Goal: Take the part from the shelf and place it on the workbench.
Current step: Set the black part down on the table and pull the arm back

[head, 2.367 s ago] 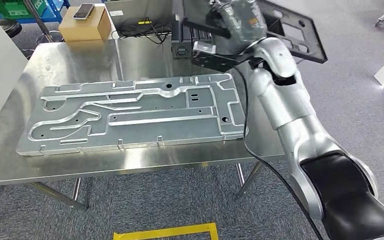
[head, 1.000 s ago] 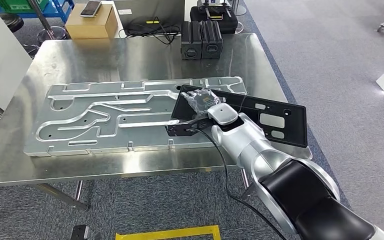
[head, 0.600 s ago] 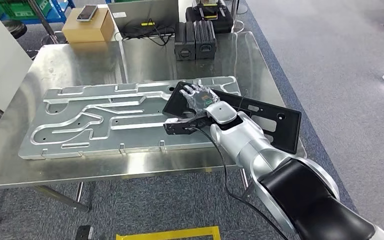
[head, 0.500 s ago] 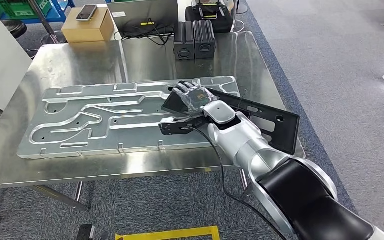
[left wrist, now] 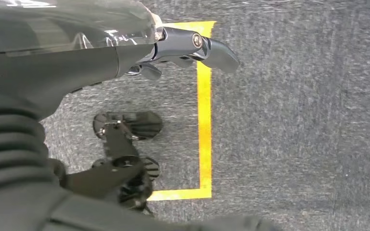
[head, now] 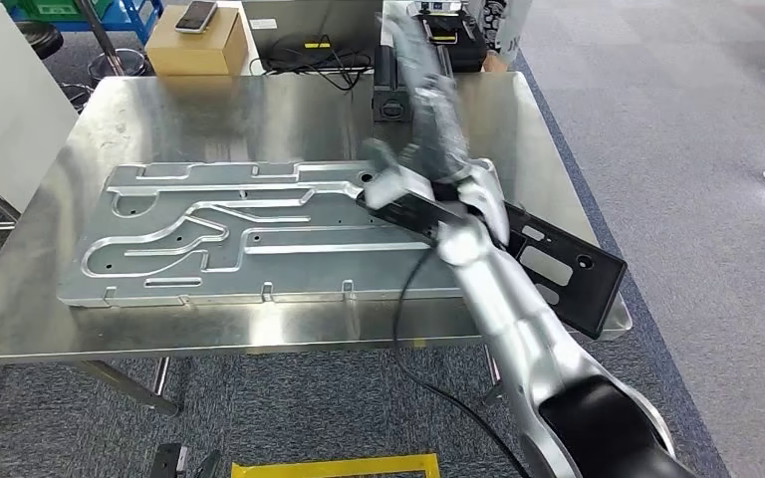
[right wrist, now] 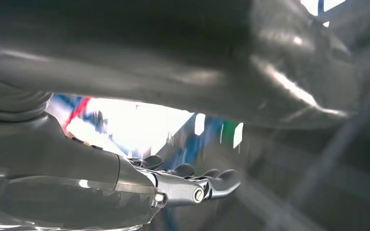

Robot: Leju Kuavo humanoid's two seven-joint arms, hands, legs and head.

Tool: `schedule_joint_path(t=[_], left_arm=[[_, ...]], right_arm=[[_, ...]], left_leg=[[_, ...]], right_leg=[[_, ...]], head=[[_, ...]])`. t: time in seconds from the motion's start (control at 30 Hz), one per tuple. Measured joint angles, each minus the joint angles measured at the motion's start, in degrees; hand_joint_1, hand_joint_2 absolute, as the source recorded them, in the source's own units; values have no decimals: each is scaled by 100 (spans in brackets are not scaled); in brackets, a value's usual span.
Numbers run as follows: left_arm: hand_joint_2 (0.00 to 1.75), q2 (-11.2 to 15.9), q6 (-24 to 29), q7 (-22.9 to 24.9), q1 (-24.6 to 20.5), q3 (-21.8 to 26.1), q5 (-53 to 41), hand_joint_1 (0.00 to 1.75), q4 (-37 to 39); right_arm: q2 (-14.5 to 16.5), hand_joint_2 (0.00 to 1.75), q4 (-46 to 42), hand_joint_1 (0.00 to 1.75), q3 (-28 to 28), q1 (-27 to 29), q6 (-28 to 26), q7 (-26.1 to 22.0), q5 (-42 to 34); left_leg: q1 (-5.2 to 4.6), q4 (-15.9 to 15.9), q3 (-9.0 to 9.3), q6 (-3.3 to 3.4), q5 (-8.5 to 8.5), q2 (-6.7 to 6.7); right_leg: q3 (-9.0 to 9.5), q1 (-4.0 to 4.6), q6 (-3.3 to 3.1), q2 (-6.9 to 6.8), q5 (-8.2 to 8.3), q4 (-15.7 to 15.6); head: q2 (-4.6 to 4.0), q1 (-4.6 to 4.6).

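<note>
A: Head view, where's the part?
B: The black part [head: 558,264] lies on the workbench [head: 259,110], one end resting on the grey plate [head: 259,234], the other end jutting past the table's right edge.
A: And the right hand?
B: The right hand [head: 428,100] is a blur above the part, apart from it.
A: Left wrist view?
B: The left hand [left wrist: 183,45] hangs over grey carpet [left wrist: 294,120] with yellow tape [left wrist: 204,110], fingers loosely extended, gripping nothing.
A: Right wrist view?
B: Fingers [right wrist: 192,185] stretched out, apart, empty. The background is too blurred to read.
</note>
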Motion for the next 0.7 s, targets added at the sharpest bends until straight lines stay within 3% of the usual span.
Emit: schedule_joint_path(t=[0.03,0.07,0.13,0.2,0.33,0.4,0.47,0.5,0.53,0.57,0.67,0.7], left_arm=[[0,-1,-24,-54,75,11,57,0,1],[0,0,-35,-104,152,28,116,0,1],[0,1,-37,-203,272,95,261,0,2],[0,7,-49,-328,330,204,426,0,2],[0,40,-87,-532,405,420,654,0,2],[0,58,-93,-578,443,513,717,0,2],[0,63,-98,-606,478,582,747,0,2],[0,63,-101,-615,493,607,753,0,2],[0,63,-102,-625,506,632,756,0,2],[0,63,-102,-633,516,656,757,0,2],[0,70,-100,-646,513,692,756,0,2],[0,74,-100,-652,509,693,755,0,2]], right_arm=[[-280,0,-704,0,-142,524,-213,-87,-111],[-541,0,-1358,0,-305,1014,-394,-171,-155],[-985,0,-2501,0,-665,1866,-651,-286,-70],[-1292,0,-3369,0,-1027,2549,-759,-323,179],[-1606,0,-4370,0,-1618,3621,-777,-323,655],[-1673,0,-4575,0,-1791,3955,-785,-322,710],[-1717,0,-4647,0,-1904,4163,-786,-320,700],[-1730,0,-4657,0,-1944,4249,-788,-318,693],[-1737,0,-4659,0,-1981,4328,-792,-317,688],[-1741,0,-4659,0,-2017,4404,-797,-316,686],[-1741,0,-4664,0,-2110,4569,-820,-315,699],[-1742,0,-4668,0,-2132,4598,-830,-315,707]], left_leg=[[-2,4,6,10,-10,-30],[-8,10,12,14,-24,-48],[-24,33,22,3,-53,-50],[-51,62,30,-31,-85,-33],[-68,98,44,-117,-163,-1],[-66,458,-70,-166,-488,24],[-45,1215,-316,-209,-999,45],[-36,1545,-406,-226,-1177,52],[-31,1692,-403,-236,-1250,59],[-28,1584,-271,-238,-1212,67],[-38,334,589,-196,-853,85],[-51,43,771,-165,-780,84]], right_leg=[[-67,-5,2,0,16,98],[-22,-6,-7,0,139,-50],[318,10,-51,-12,523,-833],[599,42,-88,-21,769,-1418],[660,41,-163,-22,836,-1544],[644,14,-224,-46,880,-1581],[582,14,-251,-56,928,-1582],[540,15,-252,-60,960,-1581],[493,16,-246,-61,998,-1579],[444,15,-237,-61,1041,-1578],[332,16,-183,-58,1178,-1570],[321,18,-152,-57,1217,-1567]], head=[[0,0],[0,0],[0,0],[0,0],[0,0],[0,0],[0,0],[0,0],[0,0],[0,0],[0,-1],[0,-1]])
